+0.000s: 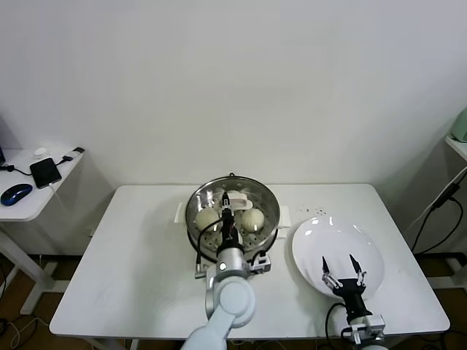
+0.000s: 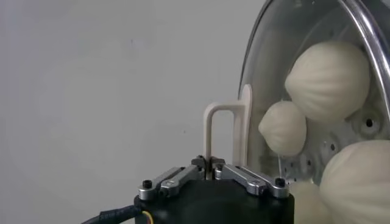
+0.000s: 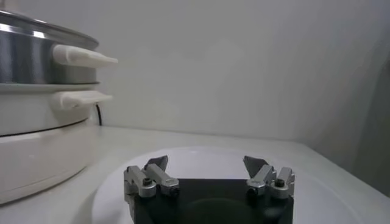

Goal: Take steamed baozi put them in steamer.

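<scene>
The steel steamer point(image 1: 271, 211) stands on its white base at the table's middle back. Two cream-white baozi point(image 1: 207, 217) point(image 1: 253, 219) show inside it in the head view. The left wrist view shows four baozi point(image 2: 329, 79) point(image 2: 283, 128) point(image 2: 359, 179) through the glass lid point(image 2: 268, 55). My left gripper point(image 1: 228, 216) reaches over the steamer and is shut on the lid's white handle point(image 2: 210, 131). My right gripper point(image 1: 344, 278) is open and empty, low over the flat white plate point(image 1: 321, 240). In the right wrist view point(image 3: 207, 165) its jaws stand wide apart.
The steamer's side with its white side handles point(image 3: 82, 58) stands beside the plate point(image 3: 201, 155) in the right wrist view. A small side table point(image 1: 33, 197) with a phone and a mouse stands at the far left. Cables hang at the right edge.
</scene>
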Robot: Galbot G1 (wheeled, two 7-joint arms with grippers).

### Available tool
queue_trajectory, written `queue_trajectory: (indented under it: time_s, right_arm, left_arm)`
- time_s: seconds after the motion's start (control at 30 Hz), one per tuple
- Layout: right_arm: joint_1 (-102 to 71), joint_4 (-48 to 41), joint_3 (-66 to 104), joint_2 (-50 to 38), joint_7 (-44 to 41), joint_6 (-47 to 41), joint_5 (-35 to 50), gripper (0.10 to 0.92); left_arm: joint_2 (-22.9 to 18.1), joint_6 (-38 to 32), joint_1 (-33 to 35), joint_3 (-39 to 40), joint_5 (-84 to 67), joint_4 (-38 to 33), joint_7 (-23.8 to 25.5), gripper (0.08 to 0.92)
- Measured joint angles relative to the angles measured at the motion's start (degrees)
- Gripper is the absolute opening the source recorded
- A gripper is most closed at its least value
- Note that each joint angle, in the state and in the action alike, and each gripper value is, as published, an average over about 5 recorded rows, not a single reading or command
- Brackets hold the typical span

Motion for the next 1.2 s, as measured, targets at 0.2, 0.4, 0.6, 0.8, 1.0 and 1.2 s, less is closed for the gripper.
queue_trajectory:
  time_s: [0.2, 0.4, 0.6, 0.8, 1.0, 1.2]
  right_arm:
    - [-0.3, 0.5, 0.2, 0.0, -0.5, 0.1, -0.3, 0.823]
    - [-0.5, 0.9, 0.2, 0.2, -0.9, -0.1, -0.8, 0.823]
    - [-0.3, 1.0, 0.2, 0.7, -1.2, -0.5, -1.2, 0.823]
    - [-0.9, 1.8, -0.3, 0.8, -1.3, -0.6, -0.3, 0.823]
    - [-1.7, 2.8, -0.6, 0.5, -0.5, 0.7, 0.8, 0.823]
    - [-2.0, 3.3, -1.0, 0.3, 0.4, 2.1, 1.5, 0.823]
  left_arm:
    - [0.2, -0.3, 0.2, 0.8, -1.1, -0.9, 0.2, 0.289]
    - [1.2, -0.6, 1.1, 2.0, -2.8, -3.0, 0.9, 0.462]
    - [3.0, -1.6, 2.6, 2.3, -6.4, -6.9, 0.4, 0.635]
    - [6.2, -6.7, 4.8, -0.3, -17.5, -12.6, -5.1, 0.792]
    - [9.4, -15.6, 7.3, -8.1, -38.0, -17.2, -14.2, 0.822]
    - [12.0, -24.4, 11.0, -19.2, -61.1, -18.2, -19.8, 0.823]
